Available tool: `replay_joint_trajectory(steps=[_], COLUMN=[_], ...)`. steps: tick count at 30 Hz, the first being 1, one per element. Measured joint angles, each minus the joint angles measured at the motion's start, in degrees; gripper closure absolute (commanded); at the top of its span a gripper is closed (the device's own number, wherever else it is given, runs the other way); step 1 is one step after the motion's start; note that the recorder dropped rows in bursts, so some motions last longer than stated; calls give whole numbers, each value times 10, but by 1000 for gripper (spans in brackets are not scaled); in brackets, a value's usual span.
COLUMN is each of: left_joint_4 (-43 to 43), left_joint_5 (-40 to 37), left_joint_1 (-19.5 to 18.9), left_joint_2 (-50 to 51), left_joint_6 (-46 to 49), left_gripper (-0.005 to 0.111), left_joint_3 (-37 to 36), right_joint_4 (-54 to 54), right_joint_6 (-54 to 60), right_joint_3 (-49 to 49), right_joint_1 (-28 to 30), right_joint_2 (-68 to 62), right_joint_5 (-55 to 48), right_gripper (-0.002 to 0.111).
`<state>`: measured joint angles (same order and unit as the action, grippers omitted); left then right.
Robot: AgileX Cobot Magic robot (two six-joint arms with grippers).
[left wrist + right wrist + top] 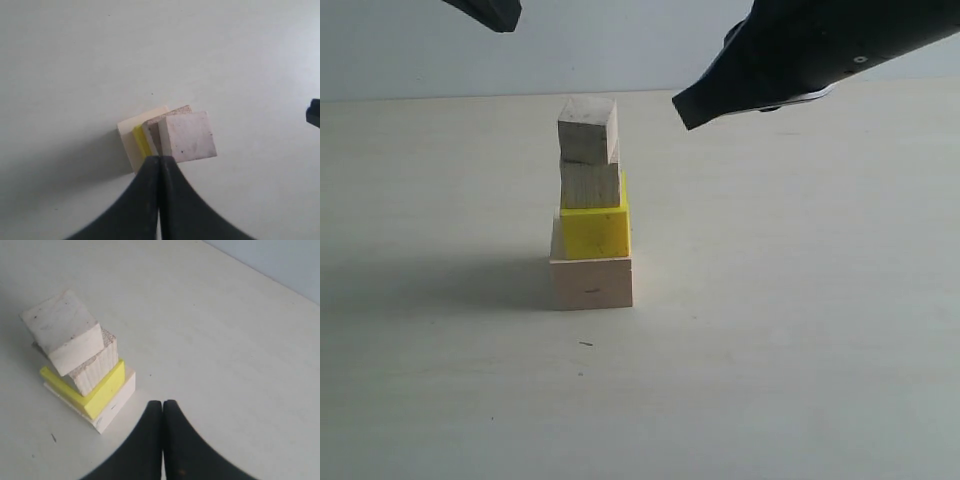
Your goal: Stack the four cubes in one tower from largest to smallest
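Fingers of the left end effector (159, 160) are pressed together with no gap and nothing between them, so it is closed and empty. Just beyond its tips and below it stands the tower (591, 205), seen from this wrist almost from above. The fingertips cover one lower corner of it.

From there the whitish cube (189, 136) on top hides most of the others. The tan cube (154, 128) shows only a narrow side, the yellow cube (141, 142) only a thin strip, and the large pale cube (131, 135) a band along two edges. A dark piece (314, 113) at the frame edge is cut off, and I cannot tell what it is.

The right end effector (163, 404) is also closed on nothing, its fingers touching along their length. The tower stands off to one side of it, near but apart, and here all four levels are visible. The whitish cube is turned a little against the tan cube under it.

In the exterior view the right end effector hangs beside the whitish cube at about the same height, not touching. The left end effector is only a dark tip at the upper edge, mostly out of frame. The large pale cube rests on the tabletop (800, 330) and carries a small dark mark (592, 291), too small to read.
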<state>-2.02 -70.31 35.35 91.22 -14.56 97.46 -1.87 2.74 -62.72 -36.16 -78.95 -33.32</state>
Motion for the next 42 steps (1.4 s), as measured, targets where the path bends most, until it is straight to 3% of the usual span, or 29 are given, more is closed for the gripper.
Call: replay_joint_trajectory(steps=[18,42], left_joint_4=[68,81], left_joint_5=[1,1], left_joint_1=[0,0], left_joint_2=[-68,-69], left_joint_6=[6,7], left_gripper=[107,107], left_joint_3=[-141,-146], right_joint_4=[8,64], right_joint_6=[2,56], right_joint_3=[0,-38], right_joint_1=[0,0], right_joint_2=[-92,-141], right_joint_5=[84,91], right_gripper=[108,108])
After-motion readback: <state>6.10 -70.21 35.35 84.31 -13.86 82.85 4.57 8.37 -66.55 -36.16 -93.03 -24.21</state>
